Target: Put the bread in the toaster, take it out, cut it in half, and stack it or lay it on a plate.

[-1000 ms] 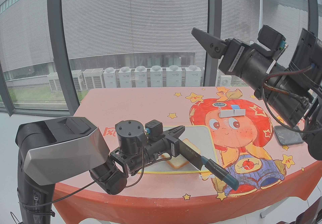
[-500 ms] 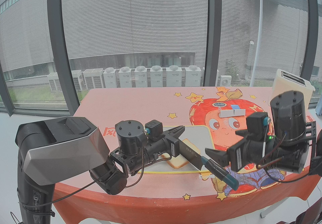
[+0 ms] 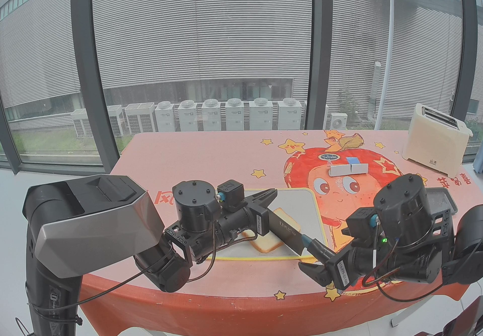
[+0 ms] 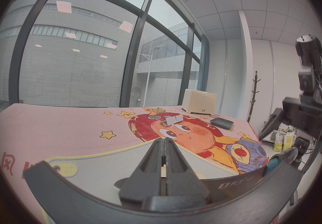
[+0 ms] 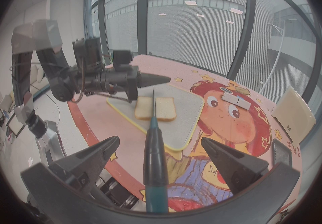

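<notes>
- The head camera sits high behind the bench (image 3: 211,156). It faces forward and down across it toward the windows, taking in the cutting board (image 3: 302,201), the toaster (image 3: 435,138) and both arms from above.
- The left wrist camera rides low and close behind the left tool (image 4: 162,141), looking along it over the board to the toaster at the far end.
- The right wrist camera sits just off the bench's near edge on the robot's right. It looks past the right tool (image 5: 159,140) and back over the board at the left arm.
- All three views share the board, the knife (image 3: 284,234) and the toaster, and each wrist view catches the other arm.
</notes>
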